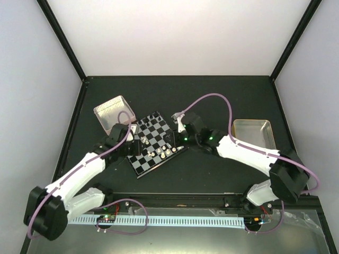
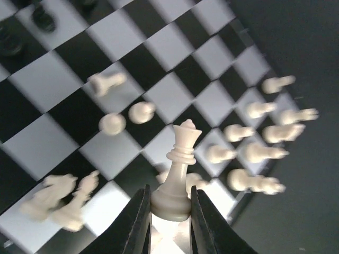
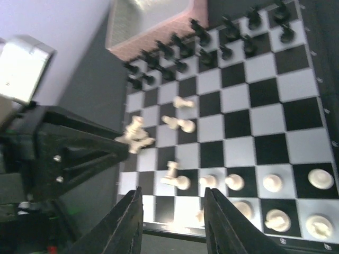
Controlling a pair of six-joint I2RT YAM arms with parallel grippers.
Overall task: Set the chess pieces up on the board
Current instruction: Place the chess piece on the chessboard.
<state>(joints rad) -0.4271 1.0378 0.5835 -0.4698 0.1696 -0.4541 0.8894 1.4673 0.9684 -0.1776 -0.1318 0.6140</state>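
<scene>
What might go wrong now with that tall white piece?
The left pincer pinches the white queen only at its base, so it may tilt or slip. Neighbouring white pieces stand close, some already toppled, and could get knocked. The right pincer hovers over the same board; the two might bump.
</scene>
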